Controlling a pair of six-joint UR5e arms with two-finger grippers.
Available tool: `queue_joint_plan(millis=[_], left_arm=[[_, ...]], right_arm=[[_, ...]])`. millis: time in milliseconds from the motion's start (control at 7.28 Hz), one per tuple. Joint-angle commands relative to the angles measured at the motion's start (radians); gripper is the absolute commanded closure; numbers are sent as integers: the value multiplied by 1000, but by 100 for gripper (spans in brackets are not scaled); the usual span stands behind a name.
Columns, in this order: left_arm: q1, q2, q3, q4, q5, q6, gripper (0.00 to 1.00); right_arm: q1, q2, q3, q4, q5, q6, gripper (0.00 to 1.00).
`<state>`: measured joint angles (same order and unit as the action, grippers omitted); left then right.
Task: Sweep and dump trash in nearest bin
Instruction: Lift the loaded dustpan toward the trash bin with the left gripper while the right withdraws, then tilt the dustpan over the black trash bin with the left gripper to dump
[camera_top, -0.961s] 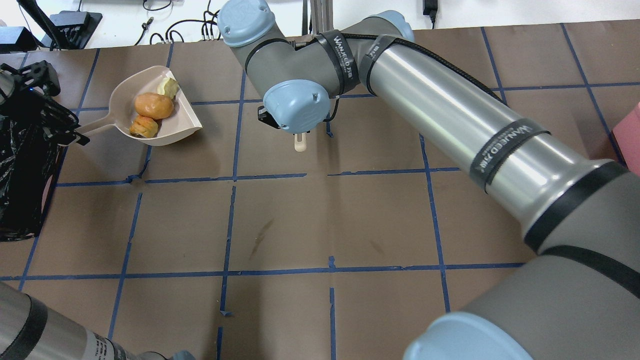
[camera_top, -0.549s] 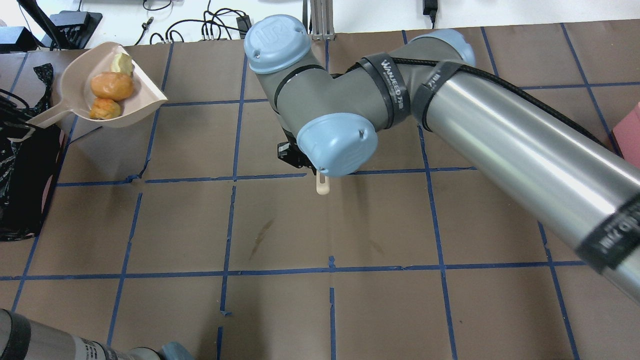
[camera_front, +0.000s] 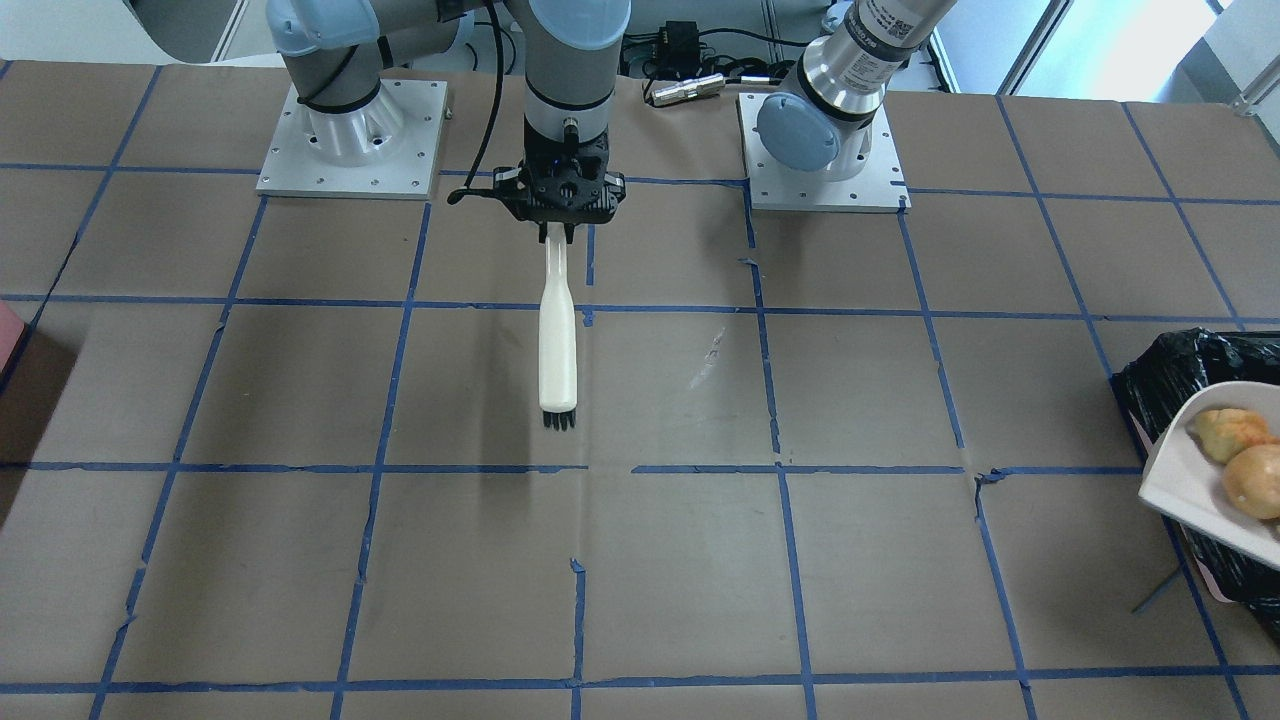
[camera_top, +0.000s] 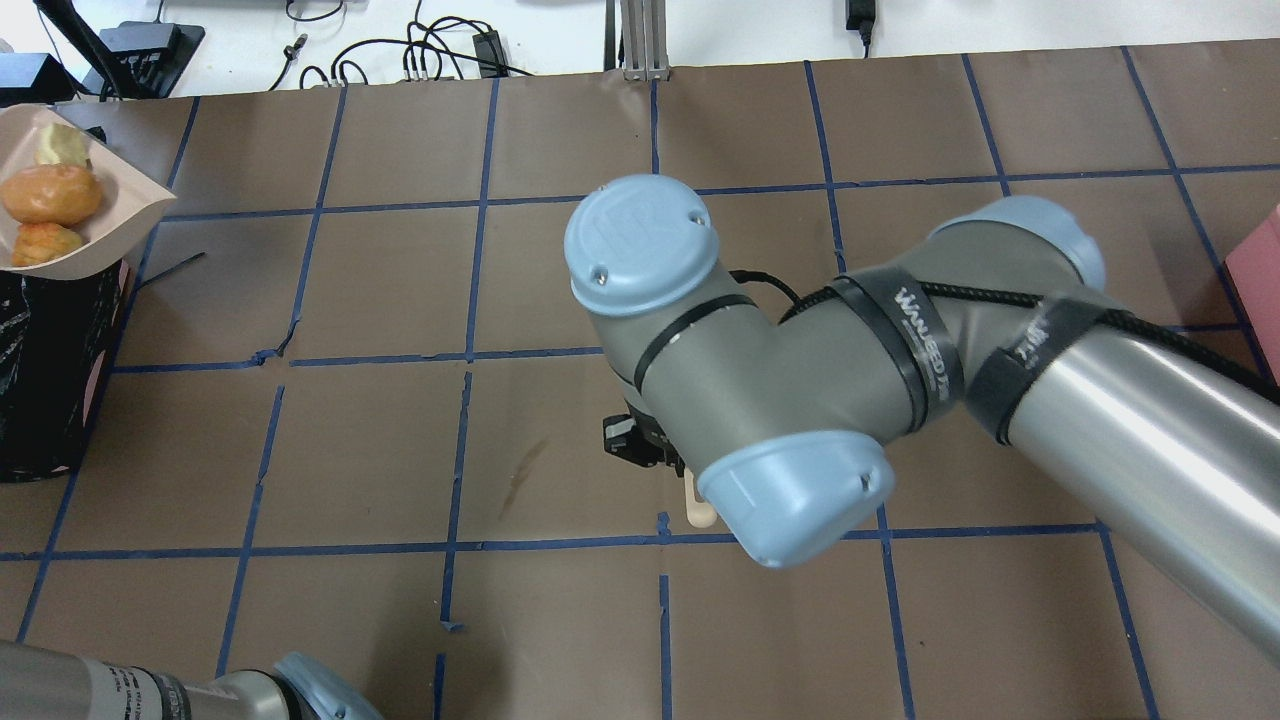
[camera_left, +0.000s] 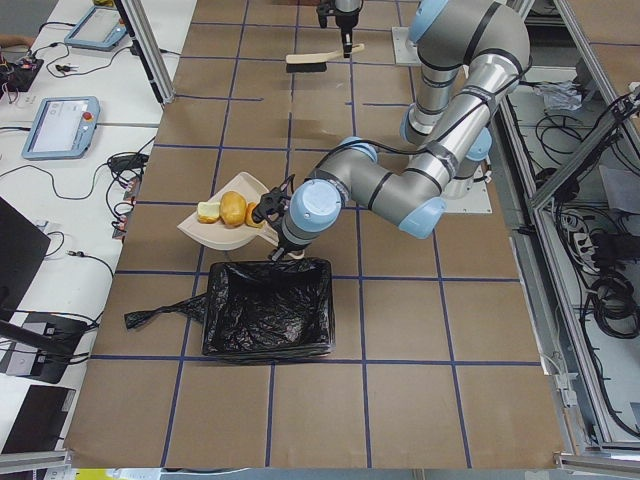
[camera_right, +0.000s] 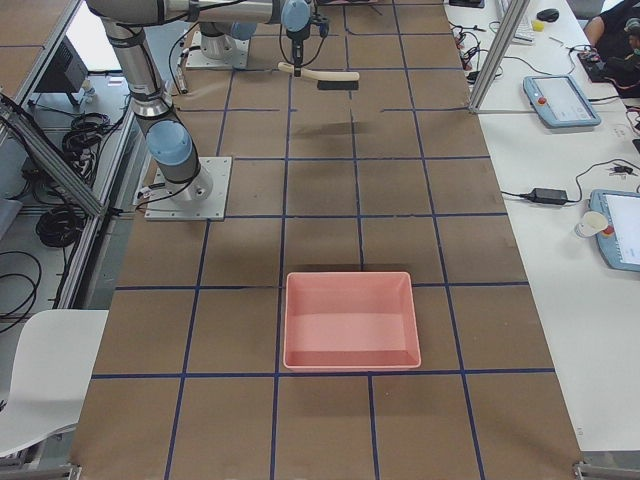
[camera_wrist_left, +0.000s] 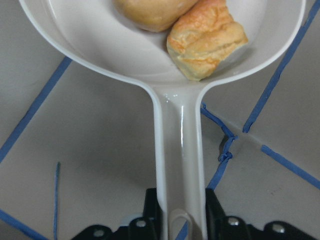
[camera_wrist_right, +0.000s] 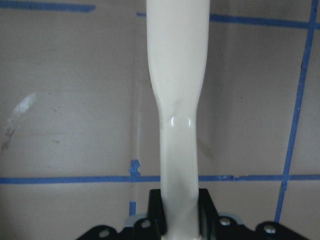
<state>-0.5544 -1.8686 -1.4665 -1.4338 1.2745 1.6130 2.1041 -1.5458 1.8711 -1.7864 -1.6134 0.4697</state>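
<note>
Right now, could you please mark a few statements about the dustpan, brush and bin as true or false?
1. All three scraps lie in the dustpan. True.
2. The right gripper is empty. False: it is shut on the brush.
3. The left gripper holds the dustpan's handle. True.
4. The scraps are in the bin. False: the bin holds only its black bag.
5. The pink tray is bag-lined. False: it is bare.

Tally, kind by kind
Three food scraps (camera_left: 232, 208): one tan lump (camera_top: 50, 193), two smaller chunks (camera_top: 42, 243). One dustpan (camera_top: 125, 210), one brush (camera_front: 557, 340), one black-lined bin (camera_left: 268, 320), one pink tray (camera_right: 350, 318), two robot arms (camera_top: 800, 370).
</note>
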Motion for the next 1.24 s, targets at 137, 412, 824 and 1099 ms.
queue_joint_plan(millis=[137,412,824,1099], left_arm=[[232,31,12,-39,110,117,97],[254,39,64,-10,265,117,96],[176,-6,58,134,366,102,96],[120,-12,55,180,469,107,96]], right_arm=[[53,24,143,-225,47,43,92],[94,125,143,-292,40,49,92],[109,124,167,-291,35,40,92],[122,67,210,-289,33,27,92]])
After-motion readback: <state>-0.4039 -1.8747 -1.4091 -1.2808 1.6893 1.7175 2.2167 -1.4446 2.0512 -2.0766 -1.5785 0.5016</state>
